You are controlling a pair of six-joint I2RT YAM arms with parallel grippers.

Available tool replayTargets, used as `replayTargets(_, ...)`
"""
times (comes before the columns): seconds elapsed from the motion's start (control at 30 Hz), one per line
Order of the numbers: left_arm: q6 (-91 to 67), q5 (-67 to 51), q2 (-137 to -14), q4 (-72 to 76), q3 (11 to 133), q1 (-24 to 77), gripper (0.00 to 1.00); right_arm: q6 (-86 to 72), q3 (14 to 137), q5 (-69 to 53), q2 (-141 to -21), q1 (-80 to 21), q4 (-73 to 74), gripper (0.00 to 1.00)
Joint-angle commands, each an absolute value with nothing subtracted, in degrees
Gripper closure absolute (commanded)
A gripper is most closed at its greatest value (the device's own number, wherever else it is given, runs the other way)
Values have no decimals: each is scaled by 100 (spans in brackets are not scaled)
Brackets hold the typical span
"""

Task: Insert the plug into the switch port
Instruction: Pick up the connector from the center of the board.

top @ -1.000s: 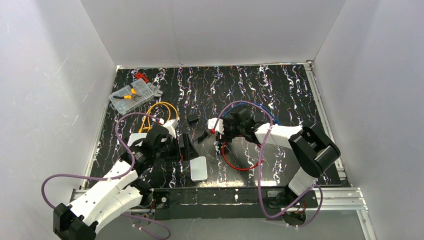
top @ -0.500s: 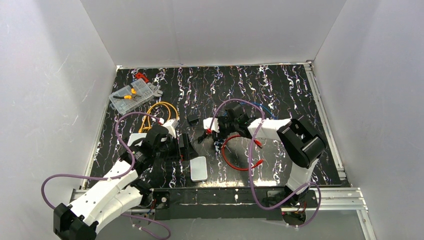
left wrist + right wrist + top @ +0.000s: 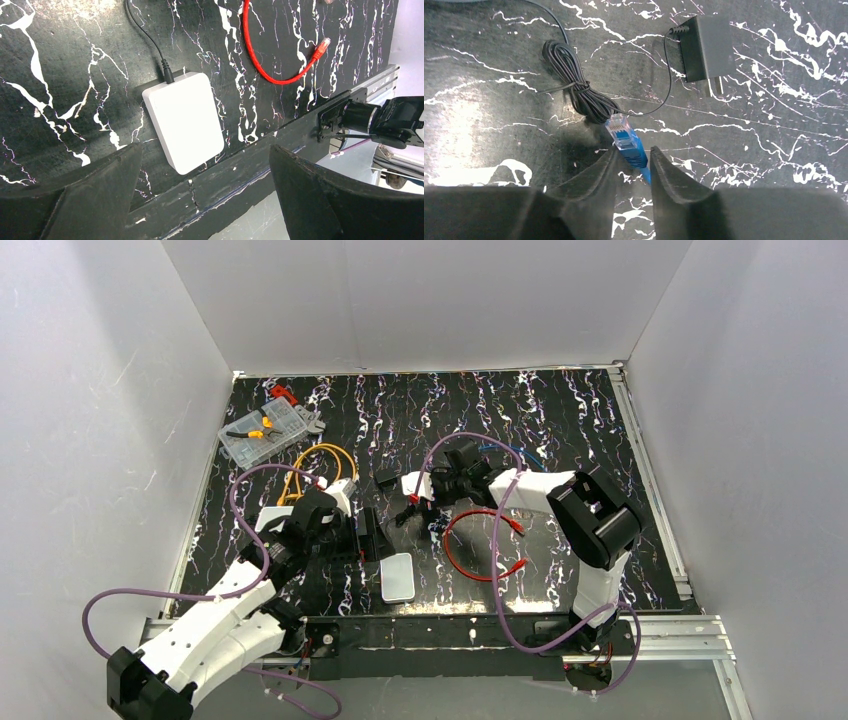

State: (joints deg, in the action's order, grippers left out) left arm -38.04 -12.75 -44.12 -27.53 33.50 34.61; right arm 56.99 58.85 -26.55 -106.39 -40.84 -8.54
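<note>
We saw right end effector (image 3: 634,152) reaching low, closing on blue plug (image 3: 624,135), left end effector (image 3: 205,150) spread wide above switch box (image 3: 182,117)

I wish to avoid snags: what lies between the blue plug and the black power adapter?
Right wrist view: only a thin black cord crosses bare tabletop between the blue plug and the power adapter.

The right fingers (image 3: 589,185) cover the rear of the blue plug (image 3: 625,140); ports on the switch (image 3: 184,120) are indiscernible.
</note>
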Motion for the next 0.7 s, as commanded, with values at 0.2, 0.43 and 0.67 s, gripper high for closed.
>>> replayTargets(0.2,-3735,-1171,-4259,-2989,3541,3410,2,5989,6320,-2737,-10777,-4052,-273,99)
replayTargets(0.43,-3693,-1115,-4115,-3264,3806,3410,2,5766,6071,-2639,-10301,-4056,-508,99)
replayTargets(0.67,-3112,-1071,-3859,-3870,4727,3402,2,4500,5444,-2474,-7987,-4380,439,99)
